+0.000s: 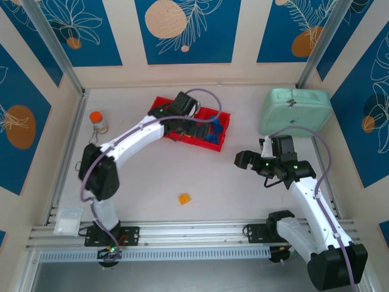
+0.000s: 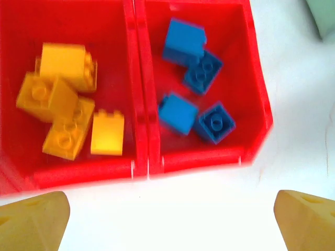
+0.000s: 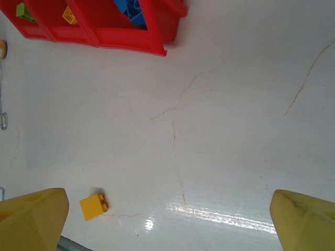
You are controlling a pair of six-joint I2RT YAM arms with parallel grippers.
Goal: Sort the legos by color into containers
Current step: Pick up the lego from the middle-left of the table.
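**Top view:** red tray (image 1: 159, 103) sits by the table's (image 1: 243, 201) far edge, approx centre. L arm reaches over it, left gripper (image 1: 189, 126) above the tray's mid part. Blue bricks (image 1: 213, 131) are in the end compartment nearest the mint-green case (image 1: 296, 111). One loose orange-yellow brick (image 1: 184, 198) lies near the near edge, btwn the arm bases, well apart from the tray. Right gripper (image 1: 244, 159) hangs over bare table on the R side.

**L wrist view:** left gripper (image 2: 168, 214) jaws wide apart, nothing btwn them, hovering by the tray's wall. Yellow bricks (image 2: 65, 104), abt five, are piled in one compartment. Four blue ones are in the next, divider (image 2: 140, 89) btwn.

**R wrist view:** right gripper (image 3: 168, 217) spread wide, empty. Loose brick sits just beside one fingertip (image 3: 31, 217), off-centre. Tray end is at the far side, green brick (image 3: 21, 9) visible.

**Judgement:** prob. only this brick left to sort. To do it well:
- Centre jaws over the brick first.
- Square fingers to its flat sides and go straight down.
- Pinch, then lift above the tray wall.
- Drop it in the yellow compartment, not the blue.
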